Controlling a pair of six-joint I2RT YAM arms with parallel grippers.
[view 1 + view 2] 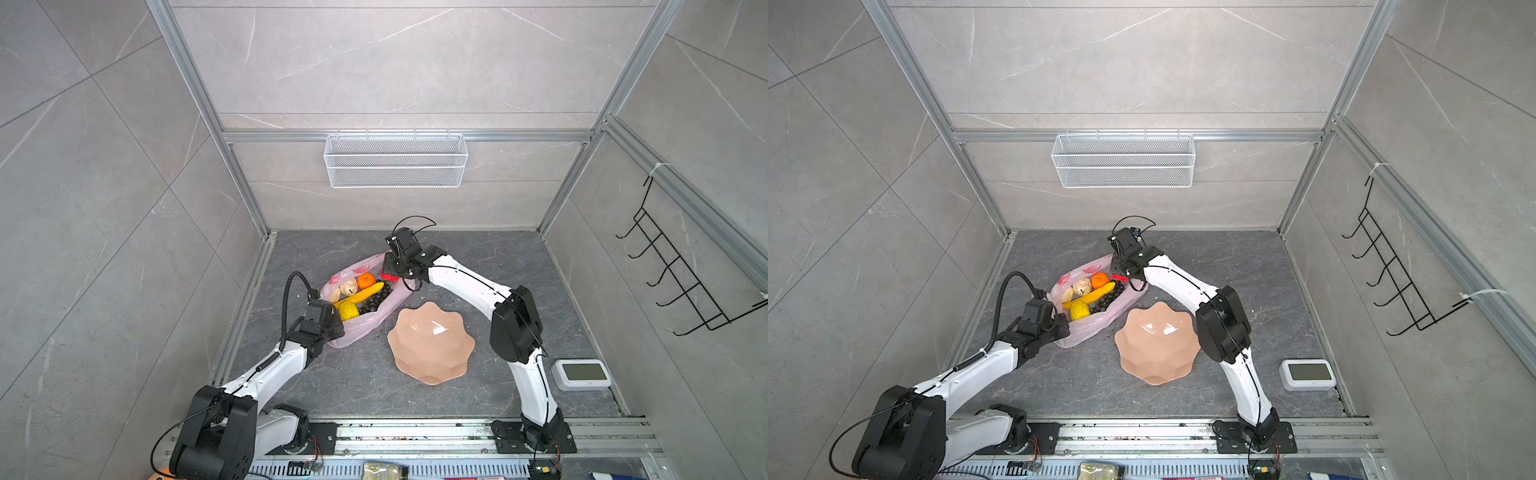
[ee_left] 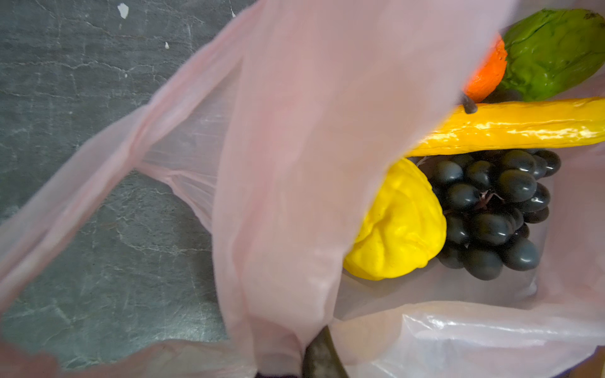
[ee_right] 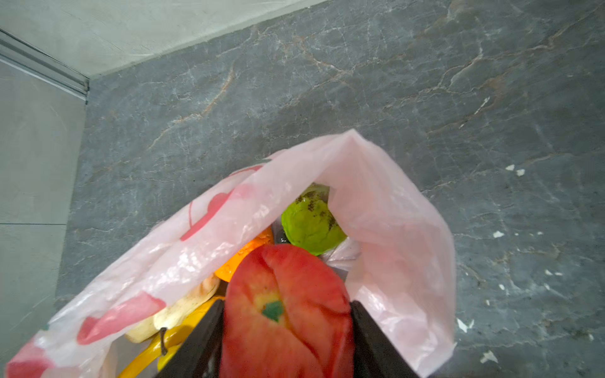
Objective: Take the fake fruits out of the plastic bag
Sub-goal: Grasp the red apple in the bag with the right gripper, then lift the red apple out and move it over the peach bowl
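Observation:
The pink plastic bag lies open on the dark floor, left of centre in both top views. Inside it are a banana, a tangerine, a yellow fruit, dark grapes and two beige fruits. A green fruit sits deep in the far end. My left gripper is shut on the bag's near edge, with pink film stretched up from its jaws. My right gripper is at the bag's far mouth, shut on a red fruit.
A peach wavy-edged bowl lies right of the bag, near the right arm's elbow. A white timer stands at the right wall. A wire basket hangs on the back wall and a black hook rack on the right wall.

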